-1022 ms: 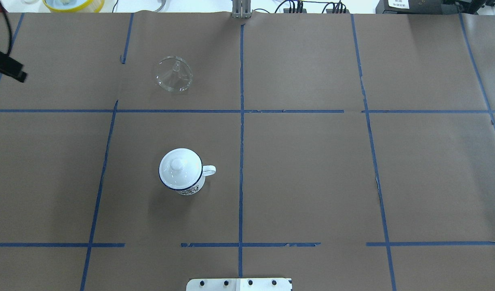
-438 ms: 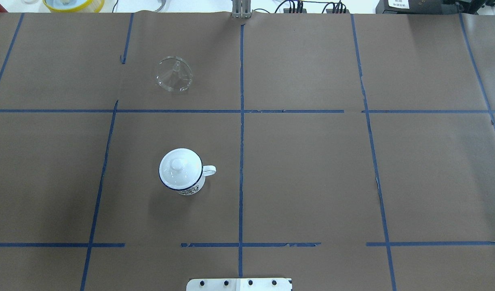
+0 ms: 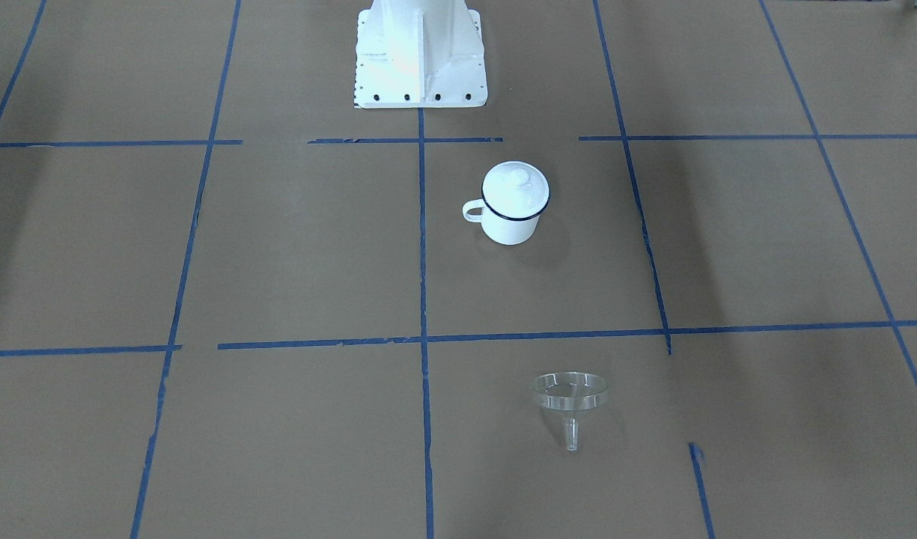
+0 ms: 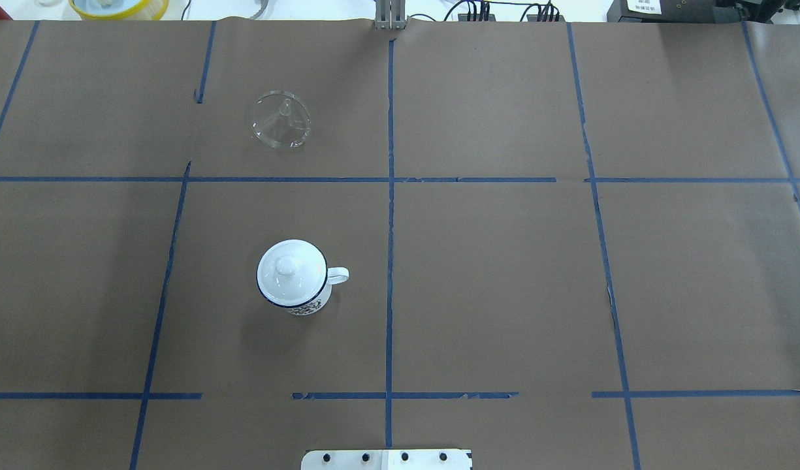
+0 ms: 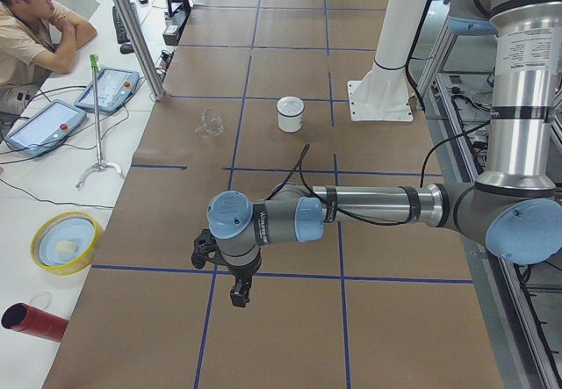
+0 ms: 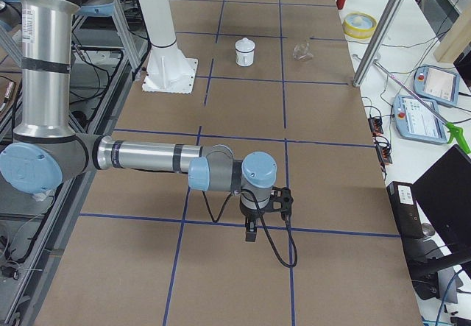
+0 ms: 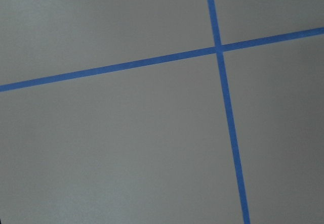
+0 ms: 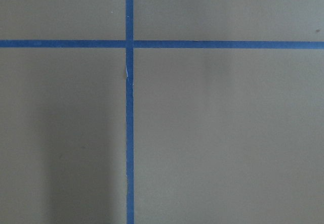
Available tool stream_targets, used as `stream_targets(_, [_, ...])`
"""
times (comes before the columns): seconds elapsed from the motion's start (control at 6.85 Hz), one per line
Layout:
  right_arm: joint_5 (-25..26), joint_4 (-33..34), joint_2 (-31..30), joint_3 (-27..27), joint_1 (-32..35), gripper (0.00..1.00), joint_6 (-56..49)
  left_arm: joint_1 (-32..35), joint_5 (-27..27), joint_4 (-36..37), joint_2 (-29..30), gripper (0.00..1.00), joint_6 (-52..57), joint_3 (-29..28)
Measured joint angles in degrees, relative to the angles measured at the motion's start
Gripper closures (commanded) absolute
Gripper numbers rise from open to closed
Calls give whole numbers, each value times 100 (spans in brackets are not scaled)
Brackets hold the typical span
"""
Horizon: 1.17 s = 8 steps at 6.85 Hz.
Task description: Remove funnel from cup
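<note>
The clear funnel (image 4: 281,121) lies apart from the cup on the brown table, on its far left part; it also shows in the front-facing view (image 3: 570,397). The white cup (image 4: 308,305) with a dark blue rim stands upright nearer the robot, and a white domed lid (image 4: 287,267) sits on it. Its handle points to the table's middle. The left gripper (image 5: 239,294) hangs over the table's left end, far from both, and shows only in the left side view. The right gripper (image 6: 251,232) hangs over the right end. I cannot tell whether either is open or shut.
The white robot base (image 3: 419,52) stands at the near table edge. Blue tape lines cross the brown paper. A yellow bowl (image 5: 63,241), a red cylinder (image 5: 31,319), tablets (image 5: 44,126) and a seated operator (image 5: 35,20) are beyond the far edge.
The left gripper, seen at the overhead view's left edge one second ago, has moved out of that view. The funnel and the cup have not moved.
</note>
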<state>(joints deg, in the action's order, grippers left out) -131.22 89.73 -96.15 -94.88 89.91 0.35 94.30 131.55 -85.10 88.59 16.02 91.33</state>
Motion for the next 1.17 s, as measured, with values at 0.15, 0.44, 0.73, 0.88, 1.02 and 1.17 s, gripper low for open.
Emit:
stream_targets(0.15, [0, 0, 0, -1, 0, 0, 0, 4, -11, -25, -5, 0, 9, 33])
stream_targets(0.44, [0, 0, 0, -3, 0, 0, 0, 7, -2, -54, -6, 0, 10, 80])
stream_targets(0.73, [0, 0, 0, -4, 0, 0, 0, 9, 15, -59, -8, 0, 15, 117])
stream_targets(0.88, [0, 0, 0, -4, 0, 0, 0, 9, 21, -59, -9, 0, 15, 133])
stream_targets(1.02, [0, 0, 0, -4, 0, 0, 0, 9, 23, -59, -9, 0, 15, 143])
stream_targets(1.17, [0, 0, 0, -3, 0, 0, 0, 9, 24, -60, -9, 0, 15, 145])
